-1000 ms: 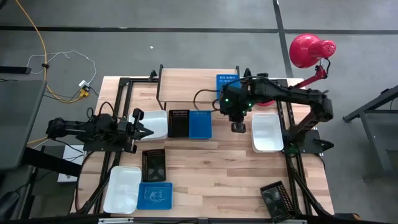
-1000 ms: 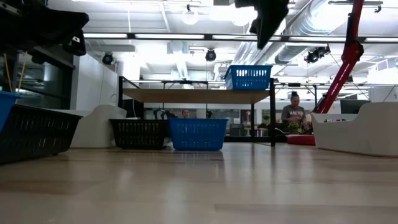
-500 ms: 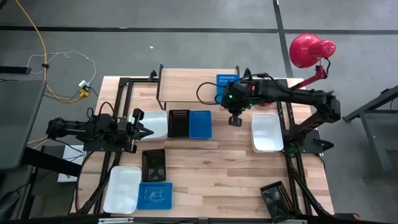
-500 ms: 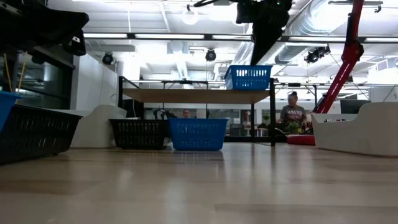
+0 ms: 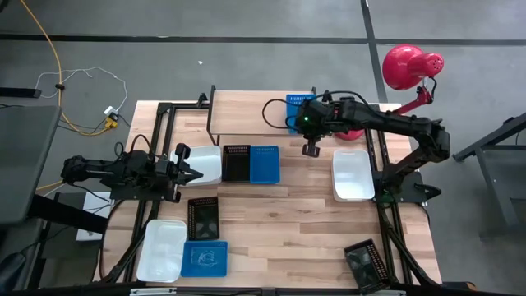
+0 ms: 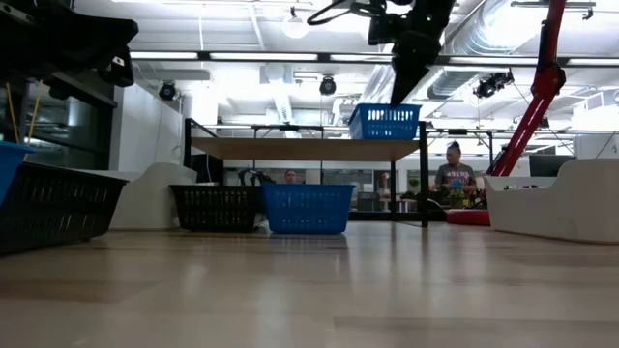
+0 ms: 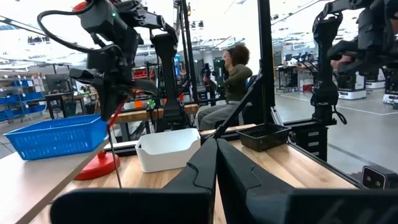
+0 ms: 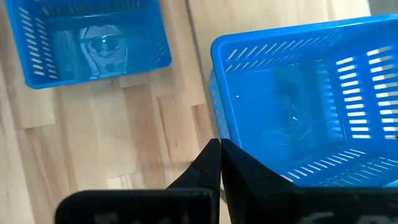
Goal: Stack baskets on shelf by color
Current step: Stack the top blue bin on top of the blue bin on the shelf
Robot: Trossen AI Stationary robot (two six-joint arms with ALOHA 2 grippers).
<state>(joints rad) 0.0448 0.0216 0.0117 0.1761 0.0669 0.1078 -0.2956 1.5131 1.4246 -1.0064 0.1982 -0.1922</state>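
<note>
Across the tabletop (image 5: 279,214), seen from overhead and read near to far: at about 7 o'clock a white basket (image 5: 161,249), a blue basket (image 5: 205,257) and a black basket (image 5: 203,216) sit close together, while another black basket (image 5: 366,261) rests at the 5 o'clock corner. Nearer the middle, a white, a black and a blue basket (image 5: 265,164) stand in a row just in front of the shelf (image 5: 246,111), and a lone white basket (image 5: 352,174) lies at 3 o'clock. The left tool (image 5: 197,172) waits at 9 o'clock, its fingers pressed together and empty, tips near the row's white basket. At 12 o'clock the right tool (image 5: 310,150), fingers closed on nothing, hangs just beside the shelf's right end, where one blue basket (image 5: 299,108) already sits on the plank.

These baskets look light, thin-walled and slightly springy, their smooth plastic likely slippery; the slotted sides would flex under pressure. The surest hold is probably a pinch over the stiffer top rim at the middle of a short wall, lifting level so the basket nests squarely in its colour mate.
</note>
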